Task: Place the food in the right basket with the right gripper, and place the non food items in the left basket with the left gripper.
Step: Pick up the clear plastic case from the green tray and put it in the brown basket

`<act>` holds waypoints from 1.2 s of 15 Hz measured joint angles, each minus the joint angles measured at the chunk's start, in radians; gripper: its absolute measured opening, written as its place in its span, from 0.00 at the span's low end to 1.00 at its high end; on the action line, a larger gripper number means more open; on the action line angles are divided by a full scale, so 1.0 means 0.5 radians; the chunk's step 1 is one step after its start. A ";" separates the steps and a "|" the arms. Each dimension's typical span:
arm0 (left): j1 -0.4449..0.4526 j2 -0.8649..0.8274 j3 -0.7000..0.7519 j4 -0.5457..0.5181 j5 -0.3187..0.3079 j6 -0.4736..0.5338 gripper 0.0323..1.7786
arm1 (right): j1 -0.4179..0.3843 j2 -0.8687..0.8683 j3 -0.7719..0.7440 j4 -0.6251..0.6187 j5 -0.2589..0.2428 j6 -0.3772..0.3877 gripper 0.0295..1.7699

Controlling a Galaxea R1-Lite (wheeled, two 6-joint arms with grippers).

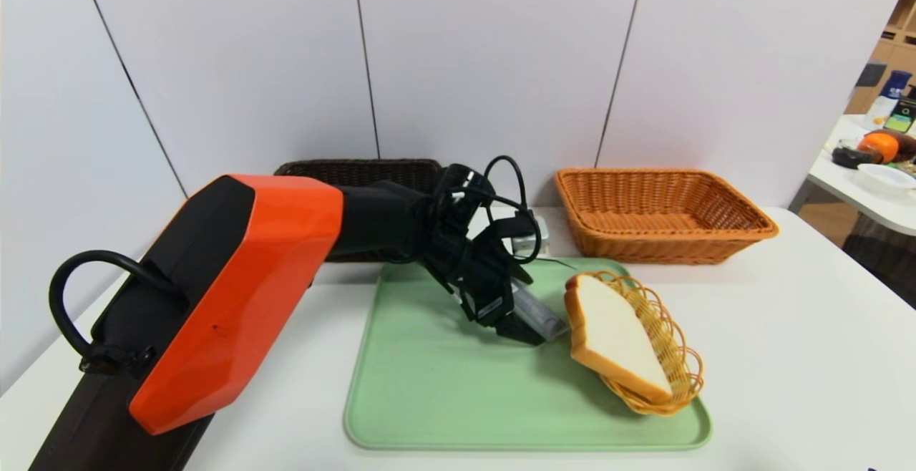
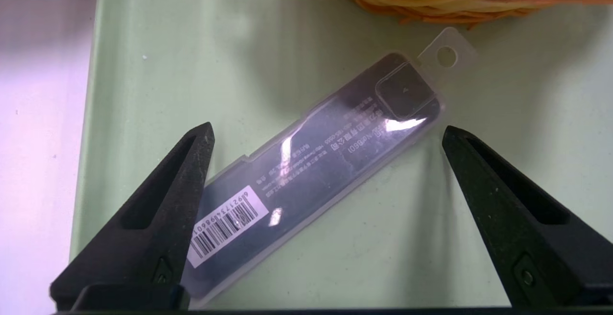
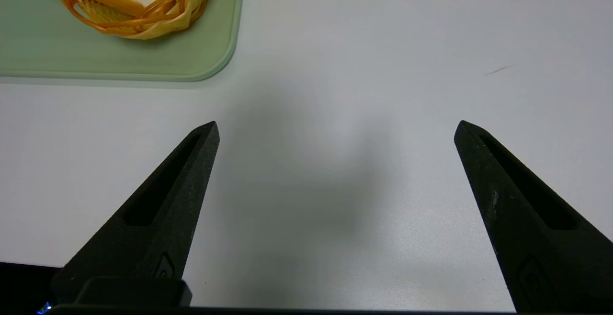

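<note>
- Slim grey plastic case (image 2: 316, 171) with white barcode label (image 2: 227, 224): flat on the green tray (image 1: 458, 399), clear hang tab (image 2: 448, 54) pointing toward the small oval wicker basket (image 1: 662, 335).
- Left tool (image 2: 328, 135): over the tray, jaws wide open, case lying at a slant between them. Not gripping. Can't tell if a jaw touches the case.
- Left arm (image 1: 286, 242), orange shell: reaches across in front of the dark brown wicker basket (image 1: 358, 170), hiding much of it.
- Right tool (image 3: 337, 133): wide open, nothing in it, over bare white worktop (image 3: 335, 238) beside the tray corner. Idle.
- Slice of white bread (image 1: 619, 331), tan crust: leaning in the small oval basket, tilted, on the right part of the tray.
- Orange-tan wicker basket (image 1: 665, 242): on the worktop behind the tray, toward the right, empty.
- White object (image 1: 529, 238) with a thin dark cable: behind the left tool, between the two big baskets, partly hidden. Can't tell what it is.
- Side table (image 1: 869, 195) at far right: white bowl (image 1: 886, 179), orange round item (image 1: 879, 145), bottles (image 1: 889, 99).
</note>
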 joint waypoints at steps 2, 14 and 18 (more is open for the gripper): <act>-0.003 -0.002 0.000 -0.012 0.005 -0.088 0.95 | 0.001 0.000 0.000 -0.002 0.002 0.001 0.96; -0.004 0.004 0.000 -0.074 -0.013 -0.091 0.95 | 0.017 -0.009 -0.009 0.000 0.000 -0.002 0.96; 0.000 0.006 0.001 -0.060 -0.021 -0.079 0.95 | 0.018 -0.009 -0.006 0.003 0.000 -0.002 0.96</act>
